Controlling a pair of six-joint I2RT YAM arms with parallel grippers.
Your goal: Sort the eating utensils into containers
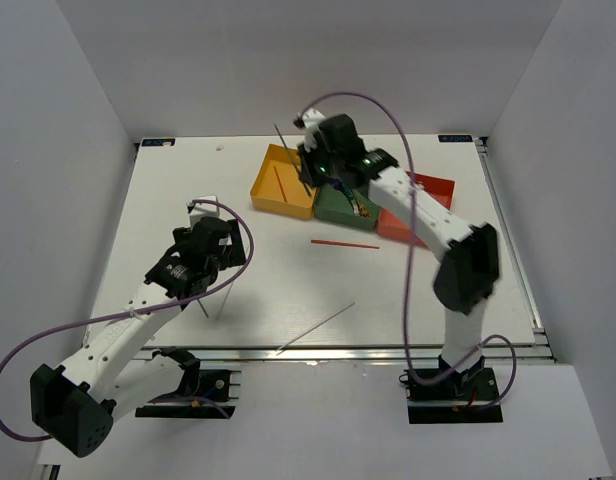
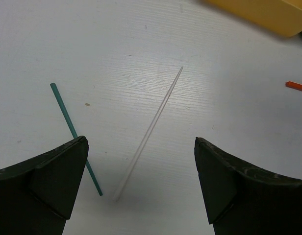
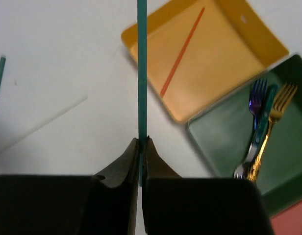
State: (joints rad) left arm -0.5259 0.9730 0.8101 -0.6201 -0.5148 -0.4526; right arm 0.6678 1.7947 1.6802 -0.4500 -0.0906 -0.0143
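Grip check: right hand clenched on green chopstick, stick running straight ahead of it, yellow tray below, ahead-right; left hand released, pale chopstick on desk between its fingers.

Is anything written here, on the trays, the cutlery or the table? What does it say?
No text can be read.
The yellow tray, dark green tray and forks bear no lettering.
Two small dark tags at the far corners of the table: too small to read.
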